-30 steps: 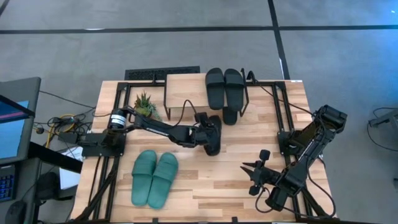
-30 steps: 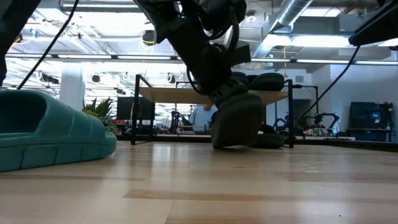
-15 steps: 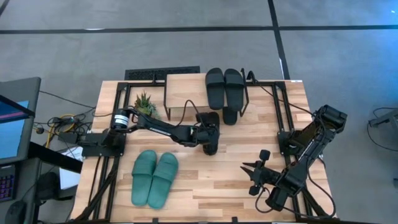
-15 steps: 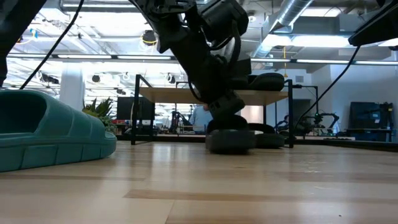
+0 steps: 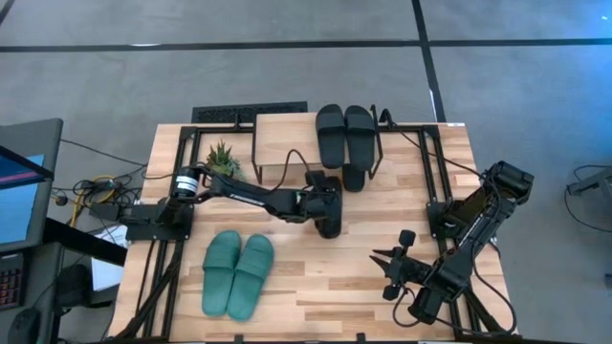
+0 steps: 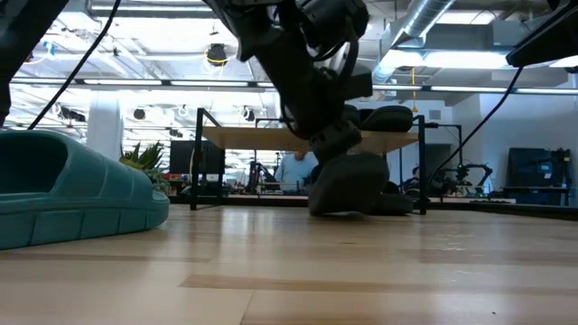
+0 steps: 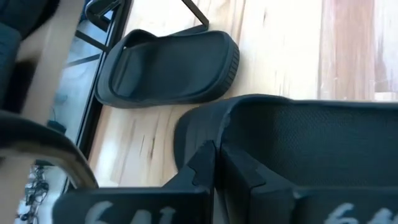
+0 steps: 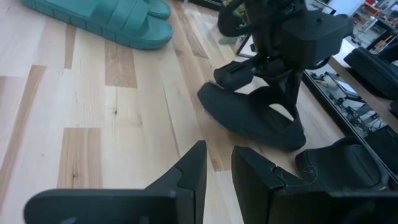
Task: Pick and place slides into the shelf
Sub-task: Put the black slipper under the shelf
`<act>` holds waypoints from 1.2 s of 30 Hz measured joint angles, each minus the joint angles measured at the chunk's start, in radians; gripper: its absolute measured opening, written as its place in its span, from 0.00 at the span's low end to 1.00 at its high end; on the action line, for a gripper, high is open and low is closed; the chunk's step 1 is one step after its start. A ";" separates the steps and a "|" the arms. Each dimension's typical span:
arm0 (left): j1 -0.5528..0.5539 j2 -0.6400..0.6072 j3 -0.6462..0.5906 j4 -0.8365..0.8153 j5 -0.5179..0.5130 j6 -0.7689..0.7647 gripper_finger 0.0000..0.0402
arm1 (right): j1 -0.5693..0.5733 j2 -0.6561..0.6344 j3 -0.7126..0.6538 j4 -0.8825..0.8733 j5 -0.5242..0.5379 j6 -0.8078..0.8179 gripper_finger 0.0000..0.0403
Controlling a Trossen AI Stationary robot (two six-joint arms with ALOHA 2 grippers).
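My left gripper (image 5: 319, 203) is at the table's middle, shut on a black slide (image 5: 330, 222), just near of the shelf (image 5: 285, 139). The shelf's light top board carries a black pair (image 5: 345, 134) on its right half. Another black slide (image 7: 168, 65) lies flat on the table by the shelf's leg. The teal pair (image 5: 237, 273) lies sole-down near the table's near edge. My right gripper (image 5: 385, 271) waits open, raised over the near right. My left gripper pinches the black slide by its side rim (image 7: 222, 121) between both fingers. The fingers come slanting down from the table's left. In the low view the slide (image 6: 348, 185) stands tipped up, its lower edge on the table.
A small potted plant (image 5: 222, 161) stands left of the shelf. A black frame rail (image 5: 432, 182) runs along the table's right side, by the right arm's base. Bare wood lies between the teal pair and my right gripper. A monitor stands off the table's left.
My left gripper laid the black slide nearly flat on the table, then tipped it up on its edge again. Gripper and slide have ended about where they were. The gripper stayed shut on the slide throughout.
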 joint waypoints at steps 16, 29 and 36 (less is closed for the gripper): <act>0.002 0.000 0.038 -0.104 -0.034 0.008 0.00 | 0.000 0.000 0.000 0.000 0.001 0.000 0.16; -0.021 0.000 0.038 -0.122 -0.030 0.013 0.00 | -0.003 0.000 0.000 0.000 0.002 -0.002 0.16; -0.022 0.021 0.049 -0.105 -0.028 -0.001 0.00 | -0.003 0.000 0.000 -0.002 0.002 -0.002 0.16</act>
